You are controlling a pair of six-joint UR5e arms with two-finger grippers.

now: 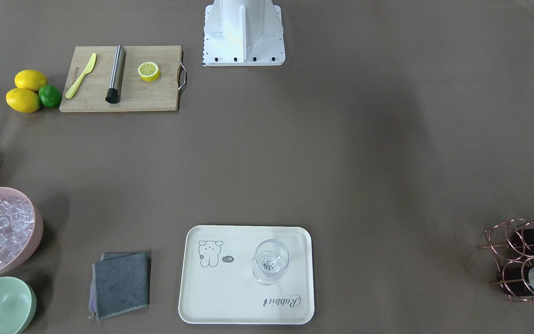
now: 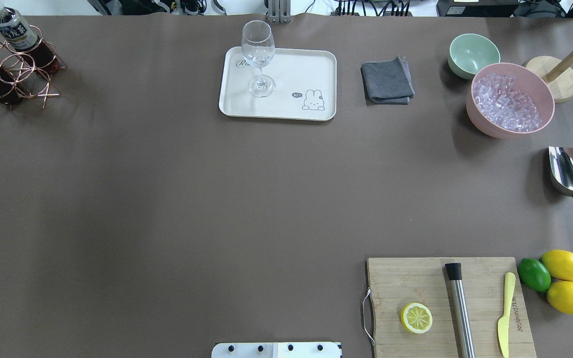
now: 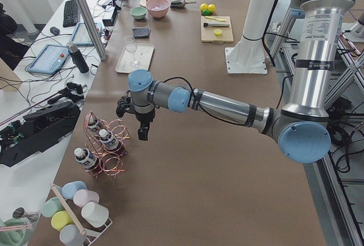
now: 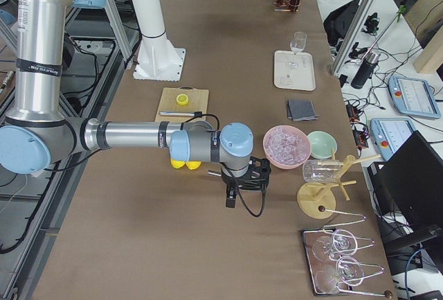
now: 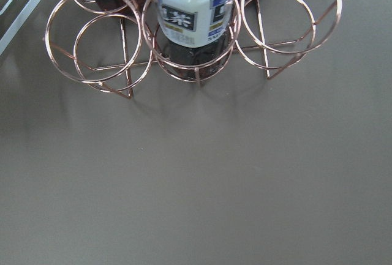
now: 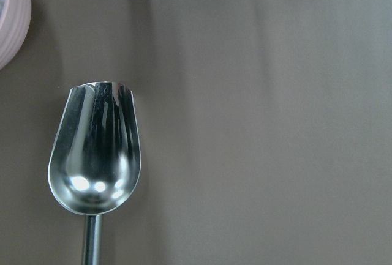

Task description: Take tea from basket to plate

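While poised near the basket [image 5: 128,75], left gripper [image 3: 142,132], wide open and empty, risks snagging its wire and toppling the tea [image 5: 191,20], upright in its cell, well apart from the plate [image 2: 276,107].

Tea bottles [image 3: 94,124] [image 3: 108,140] [image 3: 85,158], three; one copper wire basket [image 3: 119,129]; one cream tray [image 2: 286,107] bearing one stemmed glass [image 2: 258,54]; whole lemons [image 2: 564,265] [image 2: 570,297], two; one lime [image 2: 534,274]; one lemon half [image 2: 416,317]; bowls [image 2: 485,130] [image 2: 473,52], two; one steel scoop [image 2: 569,174]; one cutting board [image 2: 396,283]; one grey cloth [image 2: 387,79].
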